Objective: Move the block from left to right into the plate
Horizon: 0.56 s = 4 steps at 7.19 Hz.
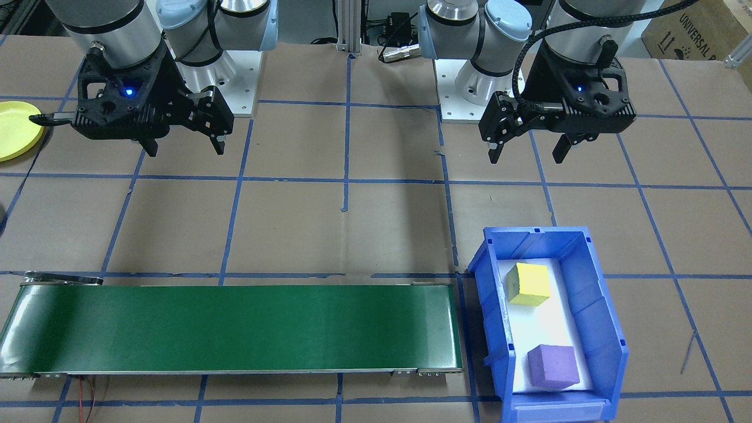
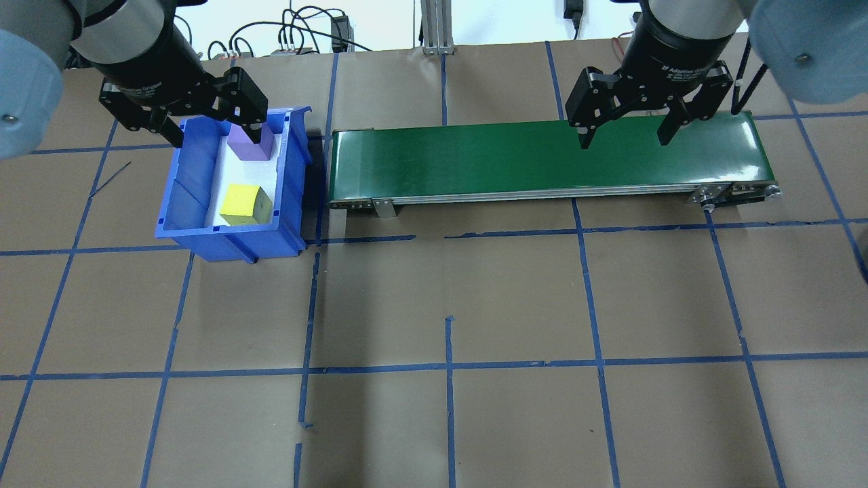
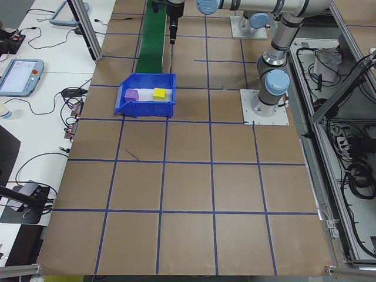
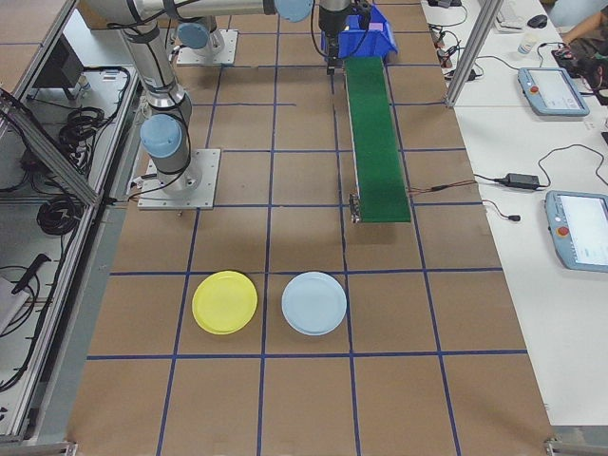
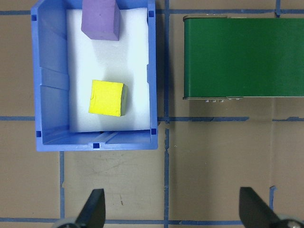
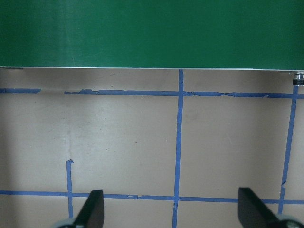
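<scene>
A yellow block [image 1: 529, 284] and a purple block [image 1: 552, 365] lie on white foam inside a blue bin [image 1: 599, 305]. In the left wrist view, the yellow block [image 5: 108, 98] sits mid-bin and the purple block [image 5: 99, 21] is at the far end. My left gripper [image 1: 527, 155] hangs open and empty above the table, on the robot's side of the bin. My right gripper [image 1: 185, 148] is open and empty too, high up by the green conveyor belt [image 1: 235, 326]. The yellow plate [image 4: 224, 302] lies flat on the table at the robot's right end, partly cut off as the plate [image 1: 12, 129] at the front view's left edge.
A pale blue plate [image 4: 313, 303] lies beside the yellow one. The conveyor belt [image 2: 542, 159] runs between the bin [image 2: 183, 203] and the plates' end. Brown paper with blue tape lines covers the table. Tablets and cables lie on a side bench.
</scene>
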Tool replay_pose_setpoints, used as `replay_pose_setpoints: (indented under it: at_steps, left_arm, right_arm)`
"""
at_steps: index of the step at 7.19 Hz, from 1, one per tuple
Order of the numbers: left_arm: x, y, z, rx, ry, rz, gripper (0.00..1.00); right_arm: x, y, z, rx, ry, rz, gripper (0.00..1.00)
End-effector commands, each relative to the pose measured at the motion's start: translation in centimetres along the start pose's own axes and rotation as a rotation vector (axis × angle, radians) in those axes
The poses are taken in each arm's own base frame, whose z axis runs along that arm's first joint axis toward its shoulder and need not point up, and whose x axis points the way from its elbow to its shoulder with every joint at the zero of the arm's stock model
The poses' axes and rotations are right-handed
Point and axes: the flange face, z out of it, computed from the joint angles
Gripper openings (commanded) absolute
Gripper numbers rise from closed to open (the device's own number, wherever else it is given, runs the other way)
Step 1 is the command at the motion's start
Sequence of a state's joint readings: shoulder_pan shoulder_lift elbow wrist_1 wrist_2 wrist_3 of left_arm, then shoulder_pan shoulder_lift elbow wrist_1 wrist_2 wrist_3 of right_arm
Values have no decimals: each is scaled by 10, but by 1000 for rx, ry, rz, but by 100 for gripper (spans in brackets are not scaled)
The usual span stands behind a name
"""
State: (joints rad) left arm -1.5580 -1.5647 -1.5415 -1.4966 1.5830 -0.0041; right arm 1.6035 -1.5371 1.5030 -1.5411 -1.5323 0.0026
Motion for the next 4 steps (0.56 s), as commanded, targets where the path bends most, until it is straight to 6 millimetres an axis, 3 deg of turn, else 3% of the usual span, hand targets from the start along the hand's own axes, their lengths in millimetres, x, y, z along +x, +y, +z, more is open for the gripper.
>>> replay_pose_setpoints:
  at_steps: [1, 4]
  left_arm:
    - [-1, 0, 0, -1, 0, 2, 100]
    - [-3, -2, -3, 5, 2, 8, 100]
  right_arm:
    - [0, 0, 0, 0, 0, 1, 100]
    - [0, -1, 1, 0, -1, 1, 100]
